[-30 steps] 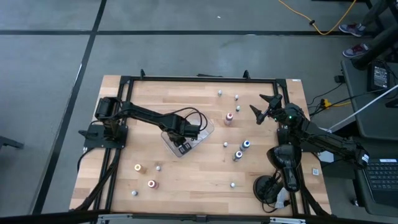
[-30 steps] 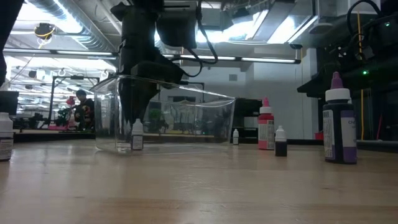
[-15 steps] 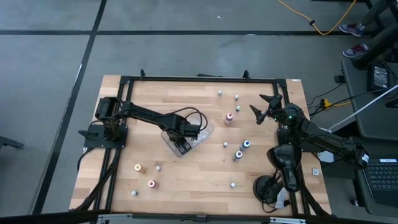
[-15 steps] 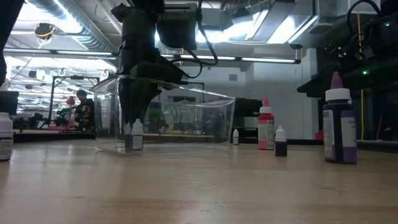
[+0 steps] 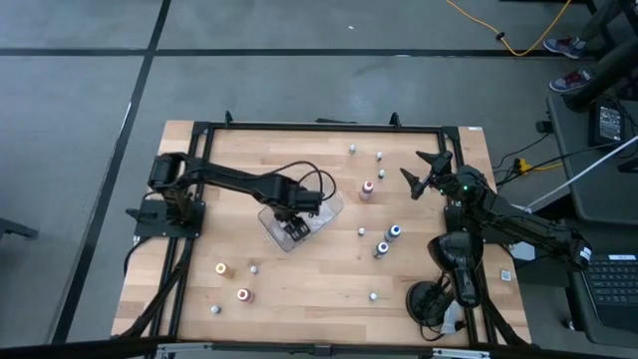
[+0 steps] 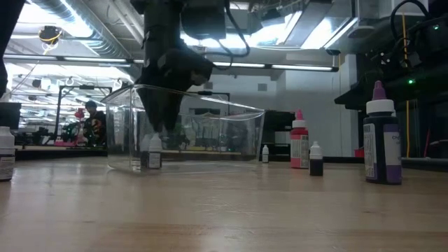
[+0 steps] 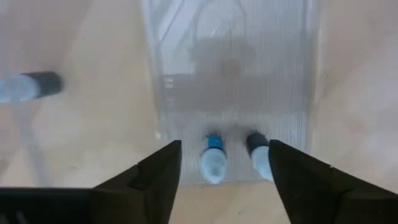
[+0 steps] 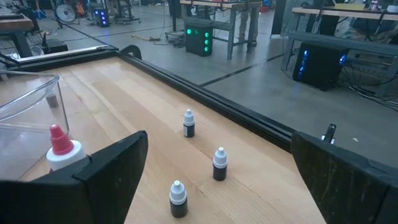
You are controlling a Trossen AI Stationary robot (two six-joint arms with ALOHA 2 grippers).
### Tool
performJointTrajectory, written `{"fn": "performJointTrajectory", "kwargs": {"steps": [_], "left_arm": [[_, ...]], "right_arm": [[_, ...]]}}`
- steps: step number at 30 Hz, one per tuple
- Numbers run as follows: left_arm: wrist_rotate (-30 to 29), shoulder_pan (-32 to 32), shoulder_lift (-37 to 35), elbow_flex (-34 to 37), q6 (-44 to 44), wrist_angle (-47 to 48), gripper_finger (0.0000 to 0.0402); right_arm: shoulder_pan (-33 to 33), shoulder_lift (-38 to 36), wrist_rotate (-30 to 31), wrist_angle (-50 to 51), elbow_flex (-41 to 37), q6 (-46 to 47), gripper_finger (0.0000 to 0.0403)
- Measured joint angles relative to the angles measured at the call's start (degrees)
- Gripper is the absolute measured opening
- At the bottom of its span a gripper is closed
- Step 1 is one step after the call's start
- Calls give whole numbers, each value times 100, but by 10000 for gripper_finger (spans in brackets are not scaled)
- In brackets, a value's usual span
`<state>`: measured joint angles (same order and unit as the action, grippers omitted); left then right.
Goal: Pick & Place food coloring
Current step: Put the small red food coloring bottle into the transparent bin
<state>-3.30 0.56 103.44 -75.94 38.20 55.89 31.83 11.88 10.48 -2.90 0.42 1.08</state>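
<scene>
Food coloring bottles (image 7: 213, 163) in clear tray (image 5: 326, 221); left gripper (image 7: 221, 168) jaws released above; right gripper (image 5: 423, 169) jaws released

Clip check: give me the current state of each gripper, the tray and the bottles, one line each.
Left gripper: open, empty, above the tray.
Right gripper: open, empty, raised near the table's far right side.
Clear tray: upright, two small bottles standing inside.
Red-capped bottle: upright on the table, beside the tray.
Purple bottle: upright, capped.

I see two small food coloring bottles (image 7: 213, 160) standing inside the clear tray (image 5: 324, 212); the others (image 5: 382, 249) stand scattered upright across the wooden table (image 5: 299, 279).
</scene>
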Motion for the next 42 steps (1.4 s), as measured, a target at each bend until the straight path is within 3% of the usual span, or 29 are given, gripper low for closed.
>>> {"fn": "performJointTrajectory", "kwargs": {"steps": [6, 15, 24, 34, 42], "left_arm": [[-43, -74, -294, -45, -323, 89, 278], [-455, -205, -865, -492, -851, 491, 277], [-977, -1085, -1344, -492, -852, 1089, 277], [-864, -2061, -1171, -492, -765, 1168, 276], [-542, -2369, -658, -492, -2375, 1092, 275]], "right_arm": [[1, -2, 0, 0, 0, -2, 394], [1, -2, 0, 2, 1, -4, 394], [0, -2, 0, 0, -1, 1, 394], [1, -2, 0, 0, 1, 4, 394], [1, -2, 0, 1, 1, -1, 394]]}}
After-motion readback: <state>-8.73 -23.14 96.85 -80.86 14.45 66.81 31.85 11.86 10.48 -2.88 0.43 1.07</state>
